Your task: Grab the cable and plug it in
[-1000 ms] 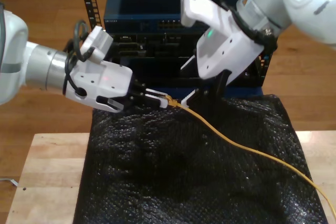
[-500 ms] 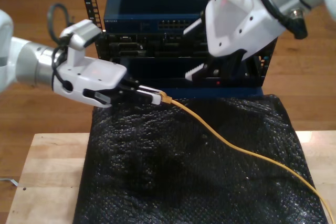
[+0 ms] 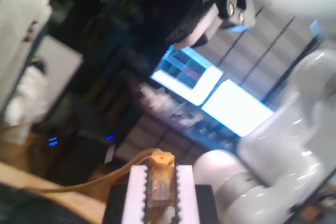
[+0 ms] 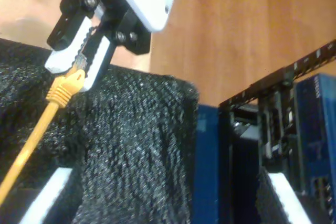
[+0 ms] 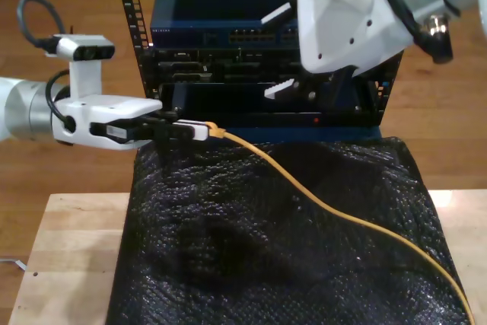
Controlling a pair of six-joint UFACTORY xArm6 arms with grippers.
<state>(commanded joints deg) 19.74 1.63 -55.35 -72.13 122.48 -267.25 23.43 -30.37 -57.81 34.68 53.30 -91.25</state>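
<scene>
Wooden table (image 5: 72, 256); black bubble-wrap sheet (image 5: 251, 249) covers it; cable (image 5: 342, 215) across sheet.

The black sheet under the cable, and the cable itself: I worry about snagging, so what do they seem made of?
The black sheet looks like soft plastic, perhaps bubble wrap: a glossy, pebbled surface with tiny glints, lying in loose humps. The cable looks like smooth matte orange-yellow plastic jacket, bending freely; the boot at its end is ribbed, possibly rubbery, and is held in my first gripper.
</scene>
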